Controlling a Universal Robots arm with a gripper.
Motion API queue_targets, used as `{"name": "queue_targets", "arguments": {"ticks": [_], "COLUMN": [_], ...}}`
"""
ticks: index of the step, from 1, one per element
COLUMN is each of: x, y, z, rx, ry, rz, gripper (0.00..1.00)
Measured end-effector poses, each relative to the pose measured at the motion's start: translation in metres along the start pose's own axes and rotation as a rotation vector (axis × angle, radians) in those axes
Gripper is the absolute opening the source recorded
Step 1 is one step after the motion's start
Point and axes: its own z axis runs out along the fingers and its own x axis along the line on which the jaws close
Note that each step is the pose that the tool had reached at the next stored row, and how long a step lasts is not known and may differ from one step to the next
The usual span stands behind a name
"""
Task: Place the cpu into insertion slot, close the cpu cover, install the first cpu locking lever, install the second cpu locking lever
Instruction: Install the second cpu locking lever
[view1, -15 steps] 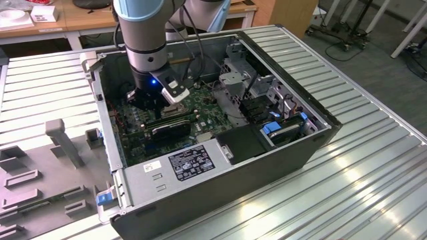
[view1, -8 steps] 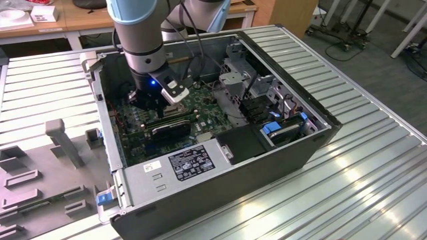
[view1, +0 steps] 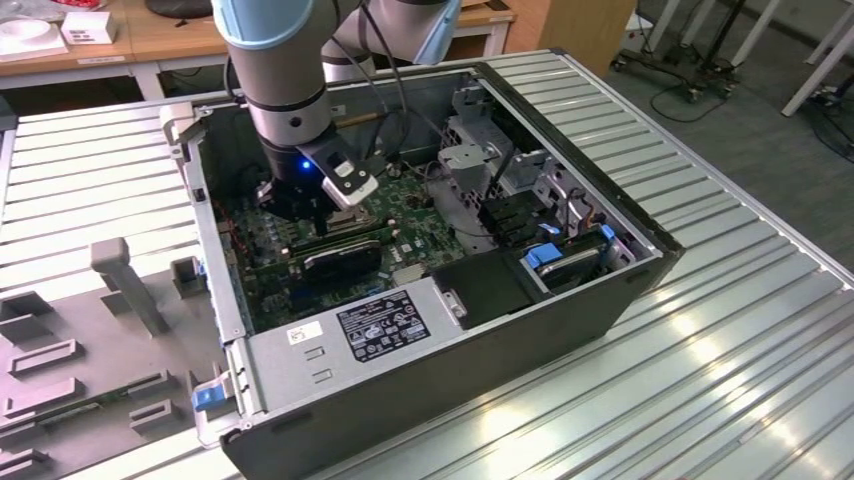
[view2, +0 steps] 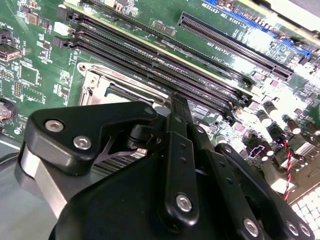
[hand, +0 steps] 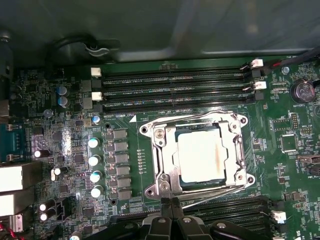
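Observation:
In the first wrist view the cpu, a pale square chip, lies flat in the insertion slot on the green motherboard. The silver cpu cover lies down over it, framing the chip through its cut-out. One thin wire locking lever runs along the side by the memory slots. Another lever runs along the opposite side. My gripper is shut, its black fingertips together right at the socket's edge near that second lever's end. The exterior view has the gripper low inside the computer case.
Long black memory slots flank the socket on two sides. Round capacitors stand in a row beside it. The case's metal walls surround the board, with drive bays and cables at the exterior view's right. A grey fixture tray lies outside the case.

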Motion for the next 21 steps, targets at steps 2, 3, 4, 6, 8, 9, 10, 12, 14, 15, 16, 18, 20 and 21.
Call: {"name": "queue_targets", "arguments": {"ticks": [2,3,4,6,8,9,10,12,14,15,16,18,20,21], "x": [0.0001,0.0001,0.0001,0.0001,0.0000,0.0001,0.0002,0.0002,0.0001,0.0001,0.0001,0.0001,0.0002,0.0002], "y": [0.0000,0.0000,0.0000,0.0000,-0.0001,-0.0001,-0.0001,-0.0001,-0.0001,-0.0001,-0.0001,-0.0001,0.0000,0.0000], "z": [0.0000,0.0000,0.0000,0.0000,0.0006,0.0006,0.0005,0.0005,0.0006,0.0006,0.0006,0.0008,0.0008,0.0009], "rx": [-0.0006,-0.0010,-0.0014,-0.0019,-0.0030,-0.0035,-0.0034,-0.0035,-0.0036,-0.0044,-0.0113,-0.0369,-0.0398,-0.0401], "ry": [0.0000,0.0001,0.0001,0.0002,0.0175,0.0271,0.0275,0.0276,0.0275,0.0277,0.0270,0.0263,0.0265,0.0265], "rz": [0.000,0.000,0.000,0.000,0.002,0.003,0.003,0.003,0.003,0.003,0.003,0.005,0.006,0.006], "gripper": [0.11,0.11,0.11,0.11,0.11,0.11,0.11,0.11,0.11,0.11,0.11,0.11,0.11,0.11]}}
